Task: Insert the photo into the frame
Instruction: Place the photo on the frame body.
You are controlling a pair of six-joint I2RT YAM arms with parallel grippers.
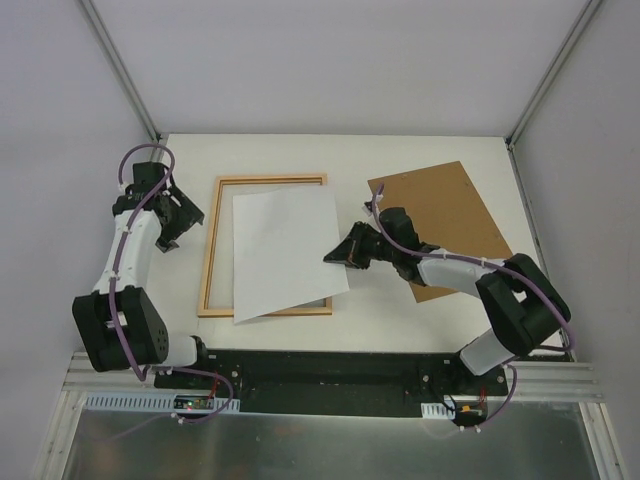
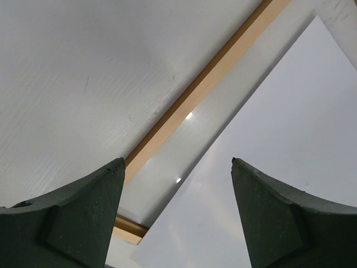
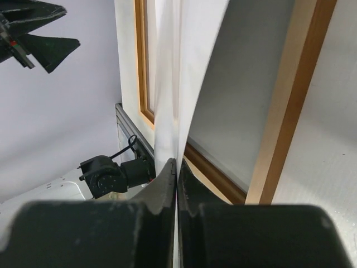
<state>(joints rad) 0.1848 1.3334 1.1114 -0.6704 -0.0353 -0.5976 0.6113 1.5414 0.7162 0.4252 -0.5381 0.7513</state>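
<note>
The table (image 1: 400, 325) carries the frame (image 1: 211, 250) at centre-left, lying flat with its pane up, and a brown board (image 1: 450, 205) to its right, partly under the right arm. The photo (image 1: 285, 250) rests white side up across the frame, skewed. Its top-left corner sits inside the rails, while its right edge covers the right rail and its lower edge overlaps the bottom one.

The right gripper (image 1: 334, 257) has its fingers pressed together on the photo's right edge, pinching it and lifting that side off the pane; the wrist view shows the sheet curling up from the pinch. The left gripper (image 1: 183, 228) hangs over the left rail with fingers spread wide and nothing between them.

The step in hand looks like seating the photo, which is not yet done. The next move likely calls for turning the sheet square to the rails, sliding it left and up, then lowering it inside all four rails.
</note>
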